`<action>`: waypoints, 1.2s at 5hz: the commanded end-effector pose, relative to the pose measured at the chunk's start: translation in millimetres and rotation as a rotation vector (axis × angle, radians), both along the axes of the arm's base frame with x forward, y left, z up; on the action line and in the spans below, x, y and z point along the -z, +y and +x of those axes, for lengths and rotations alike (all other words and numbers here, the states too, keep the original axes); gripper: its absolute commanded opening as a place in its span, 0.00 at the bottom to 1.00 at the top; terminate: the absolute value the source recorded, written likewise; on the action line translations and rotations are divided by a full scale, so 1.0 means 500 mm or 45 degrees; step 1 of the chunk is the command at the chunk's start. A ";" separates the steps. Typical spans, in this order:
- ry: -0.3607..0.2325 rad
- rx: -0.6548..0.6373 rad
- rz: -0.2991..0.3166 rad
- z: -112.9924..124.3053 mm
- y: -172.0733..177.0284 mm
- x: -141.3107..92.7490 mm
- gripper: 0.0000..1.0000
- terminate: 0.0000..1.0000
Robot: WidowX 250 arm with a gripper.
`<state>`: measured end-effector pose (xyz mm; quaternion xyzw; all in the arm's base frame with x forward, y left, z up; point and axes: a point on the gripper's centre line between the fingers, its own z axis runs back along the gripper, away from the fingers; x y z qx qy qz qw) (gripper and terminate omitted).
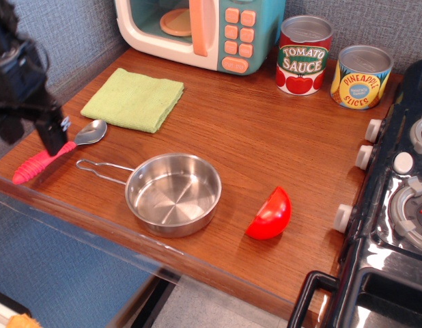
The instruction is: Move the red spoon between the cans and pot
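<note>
The red spoon lies on the wooden counter at the front left, its silver bowl toward the green cloth. My black gripper hangs over the upper part of the spoon's handle with its jaws apart and nothing between them; one finger covers the handle's neck. The steel pot sits right of the spoon, its wire handle pointing left. The Tomato Sauce can and the Pineapple Slices can stand at the back right.
A toy microwave stands at the back. A green cloth lies before it. A red half-tomato sits right of the pot. A black stove borders the right side. The counter's front edge runs close to the spoon.
</note>
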<state>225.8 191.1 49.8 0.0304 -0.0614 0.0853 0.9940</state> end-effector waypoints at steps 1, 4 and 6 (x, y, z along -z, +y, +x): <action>-0.002 -0.027 -0.041 0.009 0.009 0.036 1.00 0.00; -0.011 0.001 -0.065 0.016 -0.002 0.044 0.00 0.00; -0.108 0.063 -0.034 0.029 -0.006 -0.048 0.00 0.00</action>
